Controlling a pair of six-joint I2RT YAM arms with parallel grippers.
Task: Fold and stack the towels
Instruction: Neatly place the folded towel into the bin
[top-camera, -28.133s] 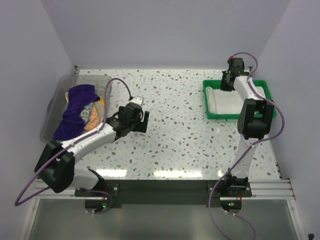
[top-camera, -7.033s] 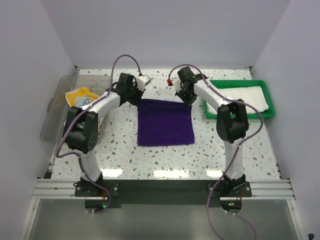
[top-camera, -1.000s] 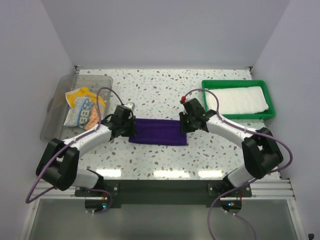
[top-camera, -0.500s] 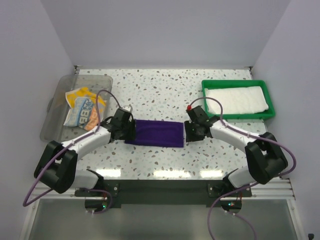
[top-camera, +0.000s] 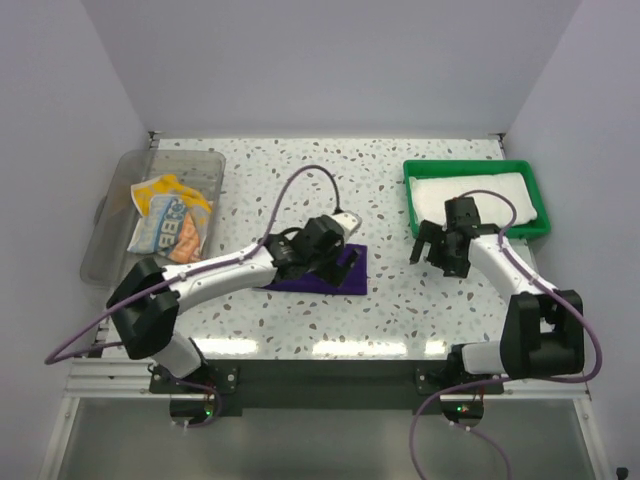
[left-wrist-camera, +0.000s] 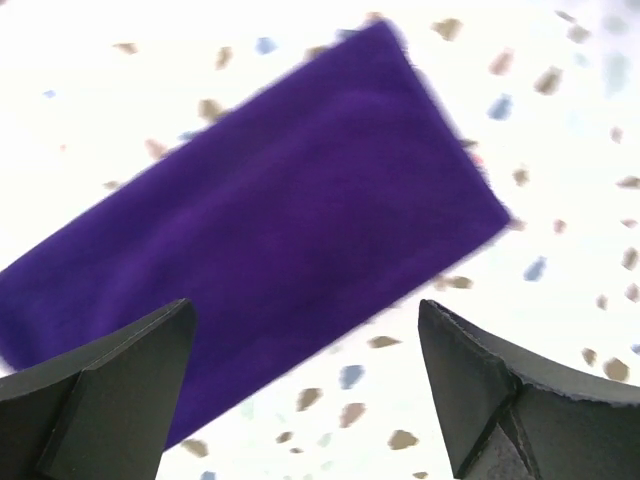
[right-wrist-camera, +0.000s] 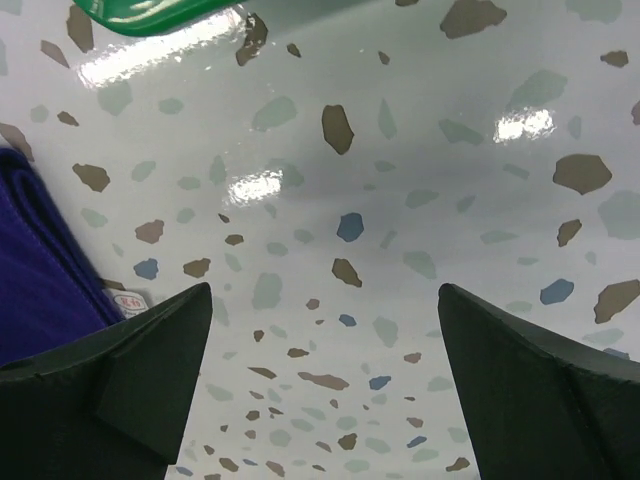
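The deep purple towel (top-camera: 343, 274) lies folded into a strip on the speckled table, flat and free of both grippers. My left gripper (top-camera: 328, 243) hovers over its middle, open and empty; in the left wrist view the purple towel (left-wrist-camera: 250, 210) fills the space above the open left gripper (left-wrist-camera: 305, 308). My right gripper (top-camera: 434, 254) is open and empty over bare table, to the right of the cloth. The right wrist view shows the purple towel's end (right-wrist-camera: 40, 275) left of the open right gripper (right-wrist-camera: 325, 292). The white towel (top-camera: 480, 196) lies in the green tray (top-camera: 411, 205). The lettered towel (top-camera: 170, 222) sits in the clear bin (top-camera: 108, 222).
The green tray stands at the back right, its edge (right-wrist-camera: 150, 14) just beyond my right gripper. The clear bin stands at the back left against the wall. The left arm's purple cable (top-camera: 300, 180) arches above the table's middle.
Both grippers have opened and let go of the purple towel's ends. The left one has swung right over the towel; the right one has drawn back towards the green tray.
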